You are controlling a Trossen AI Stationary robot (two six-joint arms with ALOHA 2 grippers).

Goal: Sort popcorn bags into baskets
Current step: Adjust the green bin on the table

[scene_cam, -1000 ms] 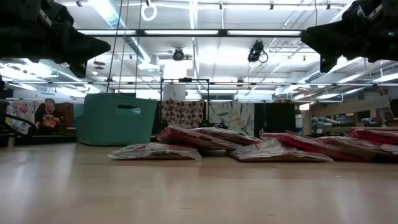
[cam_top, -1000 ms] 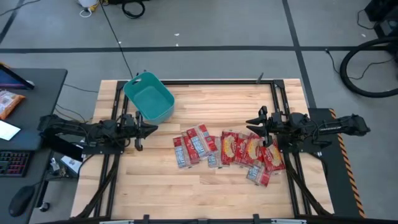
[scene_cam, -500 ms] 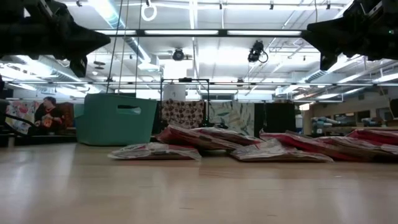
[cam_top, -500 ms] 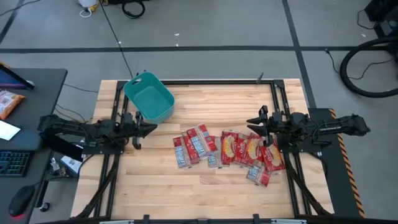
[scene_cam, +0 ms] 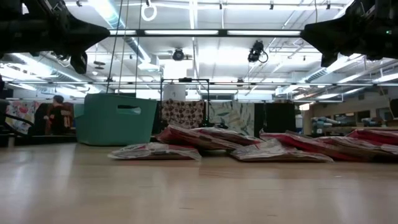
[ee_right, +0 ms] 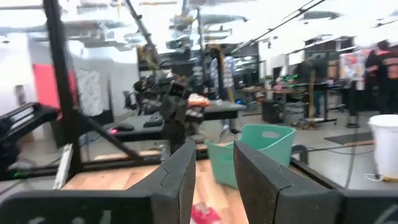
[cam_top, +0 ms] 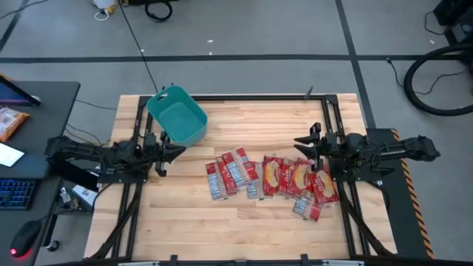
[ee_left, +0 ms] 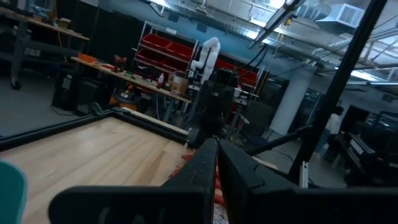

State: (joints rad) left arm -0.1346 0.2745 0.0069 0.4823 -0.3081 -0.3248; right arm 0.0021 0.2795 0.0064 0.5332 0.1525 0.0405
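**Both arms raised, nothing held**

Teal basket (cam_top: 177,114) sits just beyond left gripper (cam_top: 171,151), fingers pressed together, empty. Popcorn bags (cam_top: 270,177) lie scattered between both grippers, nearest right gripper (cam_top: 303,148), fingers parted, empty, above their edge.

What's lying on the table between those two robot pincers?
From above: the red popcorn bags, spread between the left pincer and the right pincer. Bare wood nearer the left one.

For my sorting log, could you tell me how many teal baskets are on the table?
1: the teal basket stands near the table's far-left corner, apart from the popcorn bags.
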